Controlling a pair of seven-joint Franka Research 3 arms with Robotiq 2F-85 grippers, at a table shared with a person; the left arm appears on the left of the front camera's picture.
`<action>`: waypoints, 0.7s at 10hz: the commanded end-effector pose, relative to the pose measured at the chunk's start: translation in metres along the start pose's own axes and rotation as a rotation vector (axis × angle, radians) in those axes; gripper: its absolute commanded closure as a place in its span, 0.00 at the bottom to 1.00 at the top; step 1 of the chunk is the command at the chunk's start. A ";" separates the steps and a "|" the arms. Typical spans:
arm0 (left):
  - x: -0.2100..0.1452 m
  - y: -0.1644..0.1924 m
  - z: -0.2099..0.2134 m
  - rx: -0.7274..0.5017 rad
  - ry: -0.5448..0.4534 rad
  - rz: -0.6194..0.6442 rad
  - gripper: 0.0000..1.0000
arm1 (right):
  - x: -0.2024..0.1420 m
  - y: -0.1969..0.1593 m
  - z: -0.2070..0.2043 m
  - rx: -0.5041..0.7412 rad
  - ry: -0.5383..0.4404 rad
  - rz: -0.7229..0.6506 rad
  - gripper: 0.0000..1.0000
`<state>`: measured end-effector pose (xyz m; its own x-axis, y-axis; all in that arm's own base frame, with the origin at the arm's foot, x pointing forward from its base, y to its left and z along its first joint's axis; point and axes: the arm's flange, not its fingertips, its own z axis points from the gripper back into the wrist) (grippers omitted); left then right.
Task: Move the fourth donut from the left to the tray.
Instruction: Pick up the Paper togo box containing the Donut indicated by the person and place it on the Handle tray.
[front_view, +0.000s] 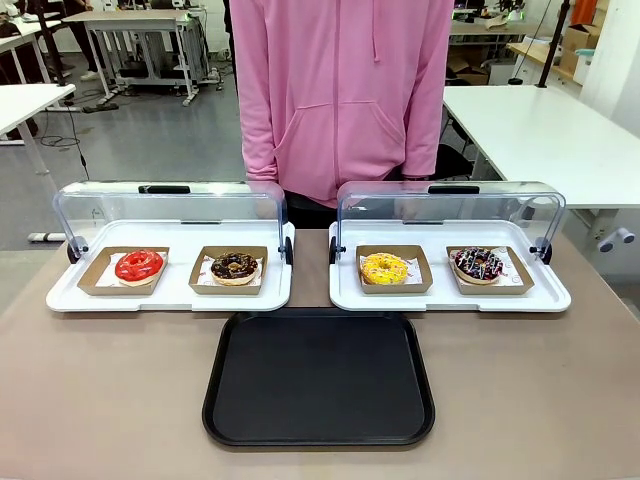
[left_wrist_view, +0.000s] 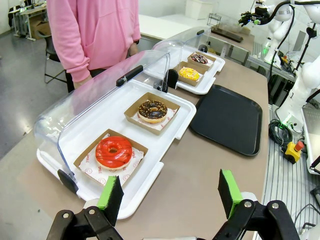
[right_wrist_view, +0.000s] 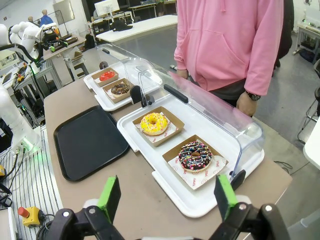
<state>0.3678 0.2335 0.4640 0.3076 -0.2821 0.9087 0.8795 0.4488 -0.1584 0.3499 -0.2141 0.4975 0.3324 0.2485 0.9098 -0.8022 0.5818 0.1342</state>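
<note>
Brown tabletop (front_view: 110, 400) bears a black tray (front_view: 318, 380), near the front. Behind it to the right, the sprinkled chocolate donut (front_view: 478, 264) sits in its cardboard holder on a white lidded tray (front_view: 450, 298), beside a yellow donut (front_view: 385, 268). Red print on its paper liner (right_wrist_view: 220, 165) is too small to read. The left gripper (left_wrist_view: 170, 194) and right gripper (right_wrist_view: 167, 196) gape wide, holding nothing.

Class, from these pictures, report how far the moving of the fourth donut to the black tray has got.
Done: nothing; the sprinkled donut sits in its cardboard holder on the white tray. In hand: nothing; left gripper and right gripper hang open. Left: grasp the donut and set it on the black tray.
</note>
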 end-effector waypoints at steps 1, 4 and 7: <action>0.000 0.001 0.002 -0.006 -0.020 -0.022 0.00 | 0.003 -0.003 0.000 0.001 -0.025 0.026 0.00; 0.000 0.001 0.002 -0.006 -0.020 -0.022 0.00 | 0.003 -0.003 0.000 0.001 -0.025 0.026 0.00; 0.000 0.001 0.002 -0.006 -0.020 -0.022 0.00 | 0.003 -0.003 0.000 0.001 -0.025 0.026 0.00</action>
<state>0.3678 0.2335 0.4640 0.3076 -0.2821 0.9087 0.8795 0.4487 -0.1584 0.3499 -0.2141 0.4975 0.3322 0.2486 0.9098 -0.8023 0.5817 0.1340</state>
